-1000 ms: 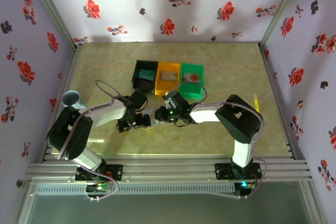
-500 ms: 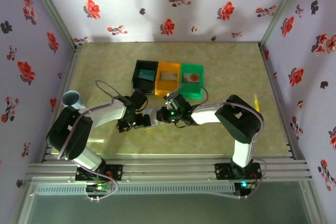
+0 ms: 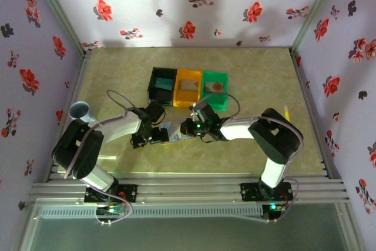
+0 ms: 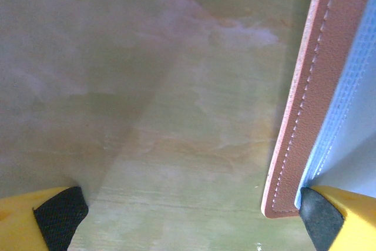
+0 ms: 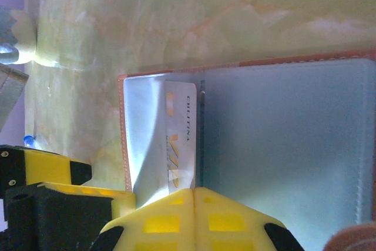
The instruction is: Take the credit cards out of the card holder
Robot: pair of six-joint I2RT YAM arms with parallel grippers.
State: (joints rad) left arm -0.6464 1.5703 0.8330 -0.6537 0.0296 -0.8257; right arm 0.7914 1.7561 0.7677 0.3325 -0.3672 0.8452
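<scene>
Card holder (image 3: 175, 131), open on the counter (image 3: 258, 74) between your two arms, blue-grey inside facing up, brownish-pink stitched edge showing; credit card (image 5: 180, 139), pale with orange marks, stood partly out of the holder's clear end pocket; your right gripper (image 5: 194, 195) had its jaws together, tips at the card's near end, though whether they pinched it could not be told; your left gripper (image 4: 188, 221) had its jaws wide apart, one pad (image 4: 320, 218) touching the holder's corner; bins (image 3: 189, 73), black, orange and green, stood behind.
</scene>
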